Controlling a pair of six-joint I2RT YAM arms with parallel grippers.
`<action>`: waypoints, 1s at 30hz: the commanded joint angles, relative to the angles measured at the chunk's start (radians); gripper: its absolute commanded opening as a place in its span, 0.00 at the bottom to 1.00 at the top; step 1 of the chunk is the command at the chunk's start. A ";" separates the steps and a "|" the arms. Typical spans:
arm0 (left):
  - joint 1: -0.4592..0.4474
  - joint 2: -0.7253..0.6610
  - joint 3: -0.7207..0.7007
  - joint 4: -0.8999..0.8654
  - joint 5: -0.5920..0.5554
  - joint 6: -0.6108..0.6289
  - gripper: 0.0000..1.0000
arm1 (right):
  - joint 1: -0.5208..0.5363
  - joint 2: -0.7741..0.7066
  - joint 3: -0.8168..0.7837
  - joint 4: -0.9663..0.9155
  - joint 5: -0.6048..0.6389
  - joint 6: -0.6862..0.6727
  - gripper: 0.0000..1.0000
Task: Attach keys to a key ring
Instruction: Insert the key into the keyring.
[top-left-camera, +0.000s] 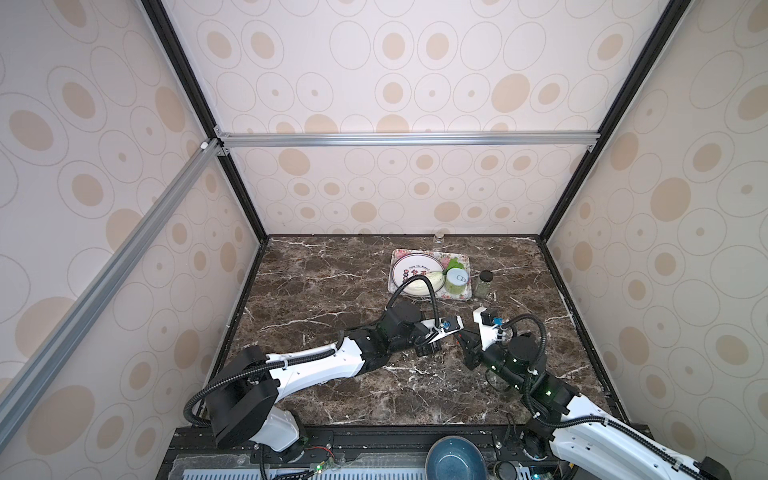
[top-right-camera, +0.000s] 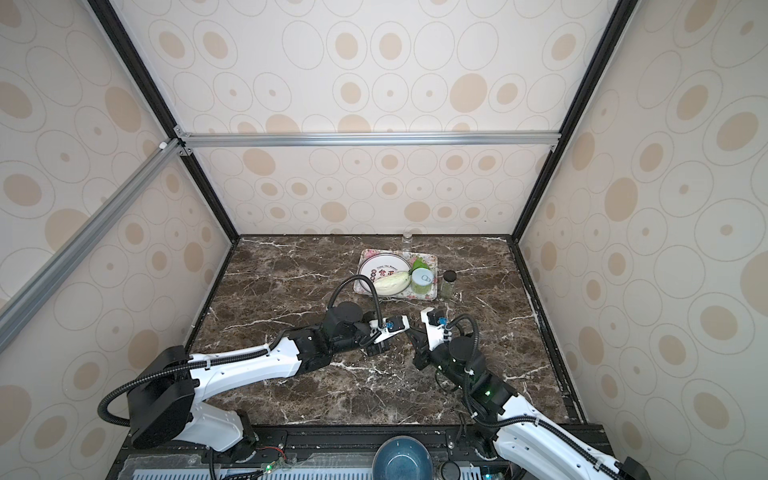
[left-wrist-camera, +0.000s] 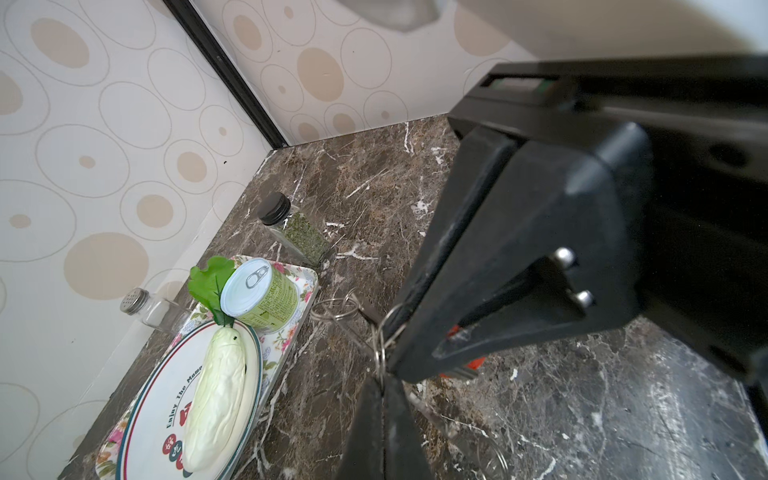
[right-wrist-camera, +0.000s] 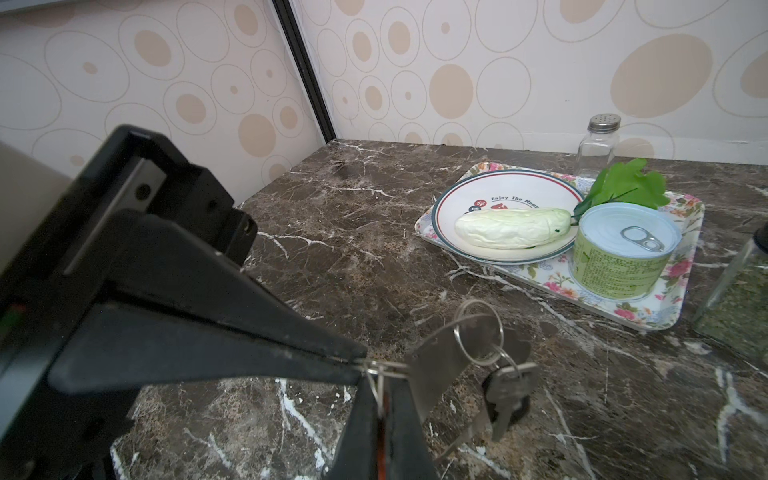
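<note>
My two grippers meet tip to tip well above the marble, in front of the tray. In the right wrist view my right gripper (right-wrist-camera: 383, 386) is shut on the red tag (right-wrist-camera: 381, 415), which shows as a red strip between its fingers. My left gripper (right-wrist-camera: 359, 361) comes in from the side and is shut on the thin wire loop (right-wrist-camera: 376, 370) at the tag's top. Beside them stands the key ring's flat grey plate (right-wrist-camera: 436, 370), with a wire ring carrying a silver key (right-wrist-camera: 509, 390) and a dark fob (right-wrist-camera: 488, 384). In the left wrist view the left gripper (left-wrist-camera: 382, 376) pinches that loop; the red tag (left-wrist-camera: 471, 362) peeks out under the right gripper (left-wrist-camera: 395, 365).
A floral tray (right-wrist-camera: 623, 311) behind the grippers holds a plate with a white cabbage (right-wrist-camera: 511, 228) and a green can (right-wrist-camera: 623, 257). A herb jar (top-left-camera: 485, 284) stands to its right, and a glass shaker (right-wrist-camera: 598, 143) stands by the back wall. A blue bowl (top-left-camera: 455, 459) sits below the front edge.
</note>
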 joint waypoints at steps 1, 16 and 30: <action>-0.004 -0.030 0.001 0.054 -0.035 0.018 0.00 | 0.004 -0.005 0.009 0.022 0.005 -0.005 0.00; -0.001 -0.103 -0.128 0.256 -0.012 0.023 0.00 | -0.005 0.017 0.007 0.021 0.071 0.051 0.00; 0.000 -0.071 -0.132 0.308 0.016 0.018 0.00 | -0.017 0.016 0.010 0.021 0.015 0.032 0.00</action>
